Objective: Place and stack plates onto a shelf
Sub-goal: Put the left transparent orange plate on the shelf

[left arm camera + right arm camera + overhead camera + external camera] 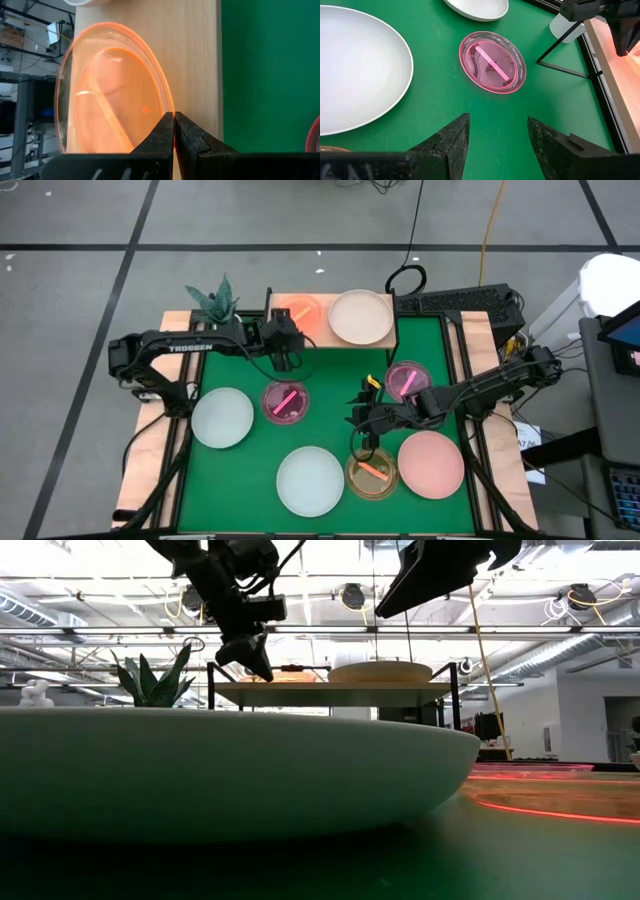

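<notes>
The shelf (pixel 330 338) stands at the mat's far edge and carries a cream plate (pixel 361 317) and a translucent orange plate (pixel 297 312). My left gripper (pixel 287 352) is at the shelf's near edge, shut on the orange plate (pixel 110 95). My right gripper (pixel 362 432) is open and hovers over the mat, just on the far side of an amber striped plate (pixel 372 473). In its wrist view, the open fingers (pixel 495 137) frame bare mat in front of a pink striped plate (pixel 492 62). A second pink striped plate (pixel 407 378) lies beside the right arm. My left gripper pinches the orange plate's near rim (pixel 172 116) between its two fingertips. The fingers slant down at it from the table's left side. The plate lies on the shelf's wooden top (pixel 195 60).
A pale plate (pixel 223 417), a white plate (pixel 310 480) and a salmon plate (pixel 431 464) lie on the green mat. A potted plant (pixel 215 302) stands left of the shelf. Two pink striped plates lie between the shelf and the near plates. The white plate (pixel 200 770) fills the low view's foreground.
</notes>
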### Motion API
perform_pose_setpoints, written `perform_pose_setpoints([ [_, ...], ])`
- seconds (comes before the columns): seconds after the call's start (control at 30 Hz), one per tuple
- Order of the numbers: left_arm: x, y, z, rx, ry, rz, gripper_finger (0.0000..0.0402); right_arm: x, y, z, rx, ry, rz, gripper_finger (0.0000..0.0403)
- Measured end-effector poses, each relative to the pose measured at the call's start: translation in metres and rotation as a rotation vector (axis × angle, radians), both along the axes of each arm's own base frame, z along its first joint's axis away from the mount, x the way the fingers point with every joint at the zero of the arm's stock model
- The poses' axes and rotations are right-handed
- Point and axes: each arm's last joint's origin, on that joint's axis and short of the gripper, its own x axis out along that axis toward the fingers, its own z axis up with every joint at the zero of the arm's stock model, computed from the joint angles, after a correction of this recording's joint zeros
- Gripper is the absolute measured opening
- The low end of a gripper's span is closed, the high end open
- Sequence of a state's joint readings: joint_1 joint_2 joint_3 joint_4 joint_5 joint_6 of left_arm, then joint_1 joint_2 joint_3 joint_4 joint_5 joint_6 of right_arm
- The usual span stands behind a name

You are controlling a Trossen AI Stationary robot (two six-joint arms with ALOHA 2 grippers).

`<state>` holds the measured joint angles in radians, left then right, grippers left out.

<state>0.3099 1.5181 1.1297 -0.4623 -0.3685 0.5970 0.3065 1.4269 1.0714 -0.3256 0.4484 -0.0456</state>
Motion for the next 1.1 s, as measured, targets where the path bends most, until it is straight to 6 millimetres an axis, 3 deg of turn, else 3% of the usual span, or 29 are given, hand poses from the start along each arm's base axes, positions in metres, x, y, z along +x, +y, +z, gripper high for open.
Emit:
perform_pose_setpoints([
  [0.4, -0.0014, 0.0009, -0.0004, 0.01, 0.004, 0.043, 0.004, 0.0, 0.0, 0.0001, 0.0, -0.001, 0.0, 0.018],
  [1.1, 0.0014, 0.002, 0.0025, -0.002, -0.065, 0.077, 0.0042, 0.0002, 0.0001, 0.0003, 0.001, -0.004, 0.0, 0.018],
])
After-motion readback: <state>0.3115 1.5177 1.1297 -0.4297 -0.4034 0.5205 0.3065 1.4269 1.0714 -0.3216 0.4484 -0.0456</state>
